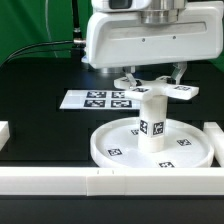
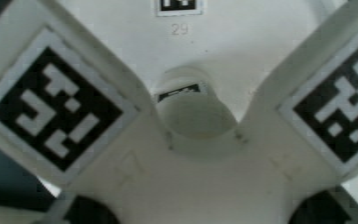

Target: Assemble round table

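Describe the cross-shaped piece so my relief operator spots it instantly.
Find the large round disc; a short leg stands upright at its centre. The cross-shaped piece is at the top of that leg, just under the gripper: the only part with flat tagged arms spreading outward.

Border rails point(image 1: 60, 180), marker board point(image 1: 100, 98) on black table point(image 1: 40, 120), green backdrop point(image 1: 30, 20)
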